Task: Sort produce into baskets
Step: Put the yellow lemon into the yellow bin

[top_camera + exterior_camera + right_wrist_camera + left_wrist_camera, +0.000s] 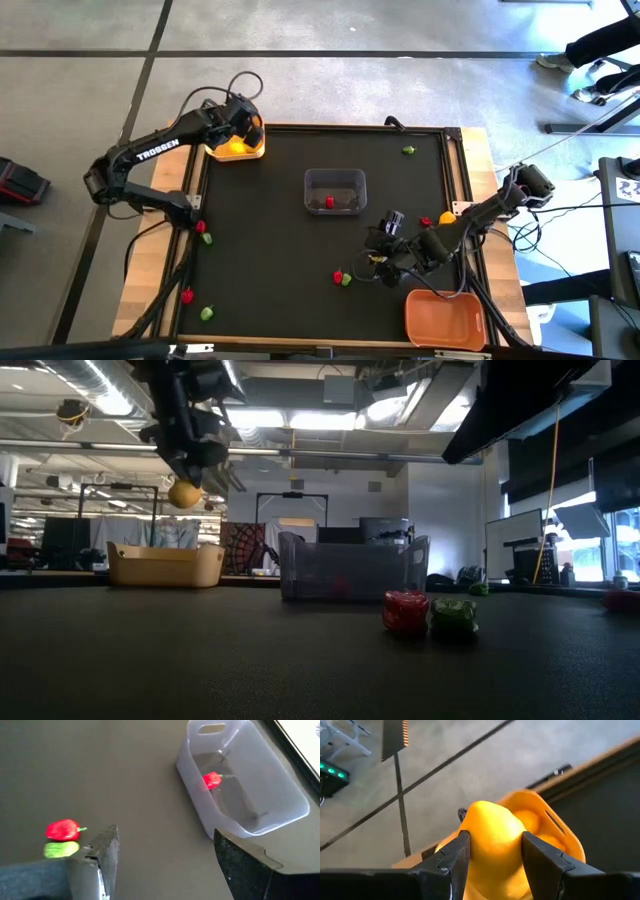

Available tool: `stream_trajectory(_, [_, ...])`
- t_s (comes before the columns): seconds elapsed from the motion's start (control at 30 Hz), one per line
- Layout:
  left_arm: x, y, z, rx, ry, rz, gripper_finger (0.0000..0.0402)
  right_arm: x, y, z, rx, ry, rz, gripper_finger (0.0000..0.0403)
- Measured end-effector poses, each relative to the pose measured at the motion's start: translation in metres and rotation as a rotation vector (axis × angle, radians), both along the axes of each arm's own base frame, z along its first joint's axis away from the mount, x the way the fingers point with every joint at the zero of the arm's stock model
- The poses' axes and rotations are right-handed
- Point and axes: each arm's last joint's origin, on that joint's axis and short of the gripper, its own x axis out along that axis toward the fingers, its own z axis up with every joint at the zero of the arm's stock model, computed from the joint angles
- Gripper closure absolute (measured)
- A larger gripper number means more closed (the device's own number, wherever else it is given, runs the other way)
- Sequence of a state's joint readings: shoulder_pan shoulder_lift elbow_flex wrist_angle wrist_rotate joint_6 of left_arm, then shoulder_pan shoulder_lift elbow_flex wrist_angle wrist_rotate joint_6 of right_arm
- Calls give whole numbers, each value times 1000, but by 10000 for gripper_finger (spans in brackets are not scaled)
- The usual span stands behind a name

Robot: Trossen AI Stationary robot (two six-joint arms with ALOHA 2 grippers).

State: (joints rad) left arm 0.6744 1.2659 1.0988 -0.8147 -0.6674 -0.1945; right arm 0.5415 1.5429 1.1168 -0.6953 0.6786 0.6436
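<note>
Black matting covers the worktop (270, 230). Nearest the front edge sits the orange basket (443, 318); just beyond it the right end effector (165, 857) hovers with fingers spread, empty, near a red piece (338, 275) touching a green piece (347, 281). Mid-worktop, the clear basket (335, 190) holds one red piece (212, 780). Farthest, the left end effector (492, 847) pinches a yellow lemon (492, 832) above the yellow basket (240, 150).

Bare mat (260, 230) between clear basket (335, 190) and red-green pair (342, 278).
</note>
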Motion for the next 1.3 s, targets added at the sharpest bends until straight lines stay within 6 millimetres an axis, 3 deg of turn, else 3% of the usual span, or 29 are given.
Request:
stream_trajectory(0.37, [-8,26,-2,26,-53,79,245,13,-33,-1,-41,58,-53,139])
stream_trajectory(0.7, [0,58,-49,-121,105,116,245,18,-47,-1,-45,84,-62,139])
stream_trajectory(1.07, [11,71,-92,-270,202,104,245,20,-46,0,-104,100,10,139])
stream_trajectory(1.3, [12,76,-103,-283,246,118,244,23,-47,1,-150,114,73,139])
